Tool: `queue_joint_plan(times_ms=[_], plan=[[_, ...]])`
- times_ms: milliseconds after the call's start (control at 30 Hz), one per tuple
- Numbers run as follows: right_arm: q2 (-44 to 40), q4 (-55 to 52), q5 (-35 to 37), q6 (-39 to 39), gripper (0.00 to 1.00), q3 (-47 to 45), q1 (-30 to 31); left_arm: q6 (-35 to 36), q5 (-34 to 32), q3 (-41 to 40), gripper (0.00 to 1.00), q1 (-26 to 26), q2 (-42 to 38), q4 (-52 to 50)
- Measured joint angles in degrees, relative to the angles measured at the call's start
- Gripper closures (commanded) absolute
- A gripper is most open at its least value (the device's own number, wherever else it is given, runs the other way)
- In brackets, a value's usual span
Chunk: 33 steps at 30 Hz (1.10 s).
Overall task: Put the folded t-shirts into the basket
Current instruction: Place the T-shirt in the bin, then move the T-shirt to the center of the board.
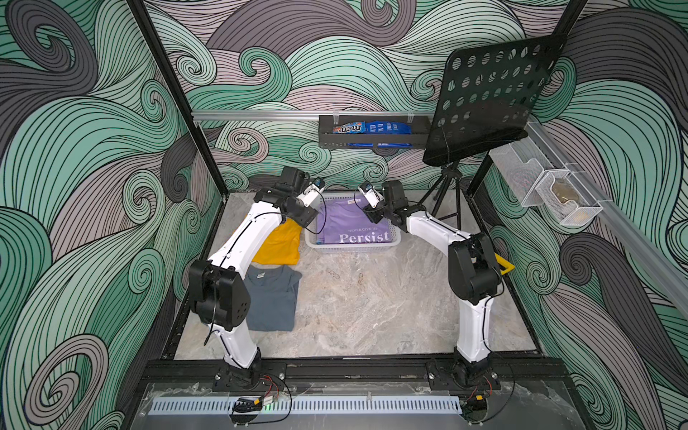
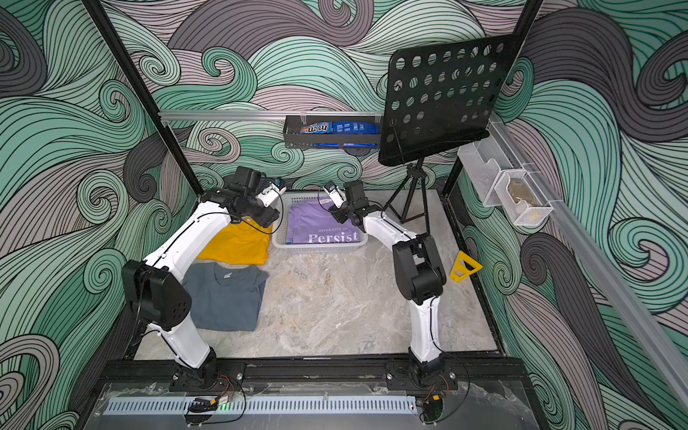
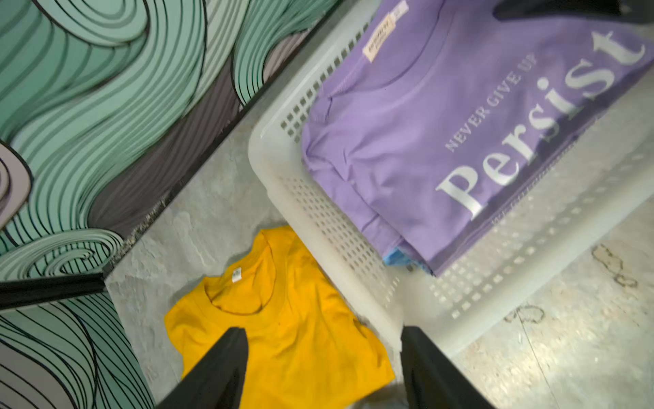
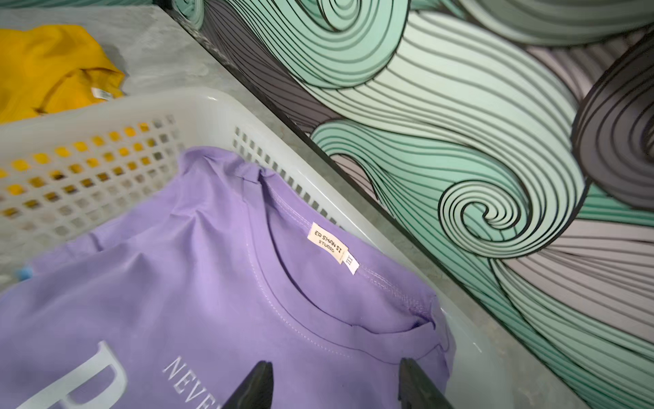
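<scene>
The white basket (image 1: 353, 248) (image 2: 320, 248) stands at the back of the table and holds the lavender "Persist" t-shirt (image 1: 353, 227) (image 3: 442, 124) (image 4: 212, 301). A light blue t-shirt (image 3: 398, 256) peeks out beneath the lavender one. Left of the basket lies the mustard t-shirt (image 1: 281, 242) (image 3: 293, 329), with the grey t-shirt (image 1: 273, 298) (image 2: 223, 298) nearer the front. My left gripper (image 1: 309, 219) (image 3: 324, 331) is open above the mustard t-shirt beside the basket's left wall (image 3: 336, 226). My right gripper (image 1: 372, 216) (image 4: 335, 371) is open above the lavender t-shirt near its collar, holding nothing.
A black rack with snack bags (image 1: 372, 134) hangs on the back wall. A black music stand (image 1: 491, 100) on a tripod (image 1: 446, 197) stands at the back right. A yellow triangle (image 2: 465, 266) lies by the right edge. White wire mesh bins (image 1: 551, 190) hang on the right wall.
</scene>
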Motion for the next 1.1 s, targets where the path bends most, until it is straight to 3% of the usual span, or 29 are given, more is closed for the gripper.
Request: queue_joint_plan(times_ms=[300, 467, 567, 933, 1100], plan=[[14.27, -7.96, 4.90, 2.93, 0.48, 13.42, -0.52, 0.04, -0.33, -17.38, 0.28, 0.94, -11.47, 1.31], [17.66, -15.34, 5.22, 3.96, 0.49, 19.21, -0.44, -0.02, -0.31, -23.08, 0.27, 1.60, -14.88, 2.12], [16.98, -17.68, 4.26, 4.11, 0.48, 18.62, -0.24, 0.02, -0.33, -26.05, 0.24, 2.51, -16.87, 2.32], [11.80, -25.51, 0.85, 2.49, 0.31, 17.20, -0.33, 2.47, 0.79, -30.95, 0.14, 8.92, -20.61, -0.83], [1.55, -24.83, -2.19, 0.24, 0.19, 10.47, -0.28, 8.94, 2.05, -36.57, 0.13, 10.54, -24.57, -4.52]])
